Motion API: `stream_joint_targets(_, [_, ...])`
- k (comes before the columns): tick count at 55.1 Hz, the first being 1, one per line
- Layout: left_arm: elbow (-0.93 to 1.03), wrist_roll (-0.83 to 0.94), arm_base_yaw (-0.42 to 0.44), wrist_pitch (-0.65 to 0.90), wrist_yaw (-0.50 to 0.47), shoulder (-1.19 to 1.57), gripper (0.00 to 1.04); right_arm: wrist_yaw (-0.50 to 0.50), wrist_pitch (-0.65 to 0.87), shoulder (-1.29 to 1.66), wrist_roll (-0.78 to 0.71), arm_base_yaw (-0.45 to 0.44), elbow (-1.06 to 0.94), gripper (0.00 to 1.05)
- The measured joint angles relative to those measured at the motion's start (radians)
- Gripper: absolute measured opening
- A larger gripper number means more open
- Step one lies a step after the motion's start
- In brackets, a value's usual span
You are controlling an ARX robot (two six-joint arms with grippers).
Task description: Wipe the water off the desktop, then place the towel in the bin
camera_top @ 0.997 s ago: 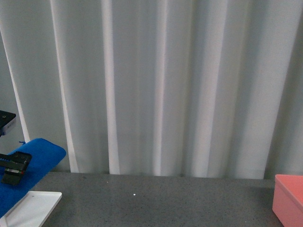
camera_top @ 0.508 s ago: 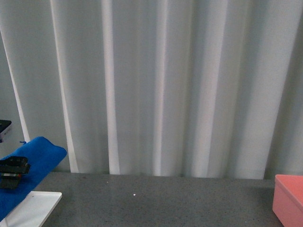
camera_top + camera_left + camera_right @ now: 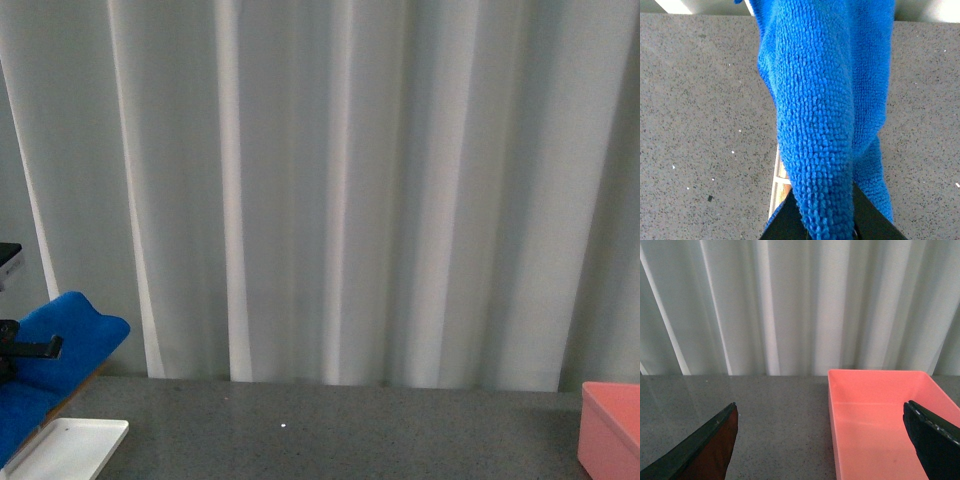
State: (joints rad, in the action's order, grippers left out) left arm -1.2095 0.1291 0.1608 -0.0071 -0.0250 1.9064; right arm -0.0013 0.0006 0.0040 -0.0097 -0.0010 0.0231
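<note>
Left gripper [image 3: 827, 226], clamped on towel [image 3: 825, 110].
Towel hangs above desktop [image 3: 700, 115]; right gripper [image 3: 817, 440] spread wide, empty, facing bin [image 3: 880, 415].

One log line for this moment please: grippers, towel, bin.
left gripper: shut on towel | towel: hanging over desktop | right gripper: open, empty, facing bin | bin: no towel inside
</note>
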Motion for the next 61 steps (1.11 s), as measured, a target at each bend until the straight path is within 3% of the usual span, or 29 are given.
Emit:
stream_joint_targets(13, [0.004, 0.000, -0.002, -0.010, 0.067, -0.085, 0.05, 0.000, 0.000, 0.000, 0.000, 0.000, 0.000, 0.98])
stream_joint_targets(21, [0.054, -0.029, -0.052, -0.015, 0.223, -0.215, 0.05, 0.000, 0.000, 0.000, 0.000, 0.000, 0.000, 0.98])
stream_joint_targets(27, [0.133, -0.042, -0.133, -0.001, 0.311, -0.325, 0.05, 0.000, 0.000, 0.000, 0.000, 0.000, 0.000, 0.98])
stream_joint_targets(33, [0.241, -0.113, -0.300, 0.040, 0.427, -0.465, 0.05, 0.000, 0.000, 0.000, 0.000, 0.000, 0.000, 0.98])
stream_joint_targets(41, [0.299, -0.223, -0.467, 0.102, 0.504, -0.541, 0.05, 0.000, 0.000, 0.000, 0.000, 0.000, 0.000, 0.98])
stream_joint_targets(51, [0.306, -0.312, -0.619, 0.174, 0.462, -0.502, 0.05, 0.000, 0.000, 0.000, 0.000, 0.000, 0.000, 0.98])
stream_joint_targets(61, [0.290, -0.350, -0.649, 0.237, 0.401, -0.397, 0.05, 0.000, 0.000, 0.000, 0.000, 0.000, 0.000, 0.98])
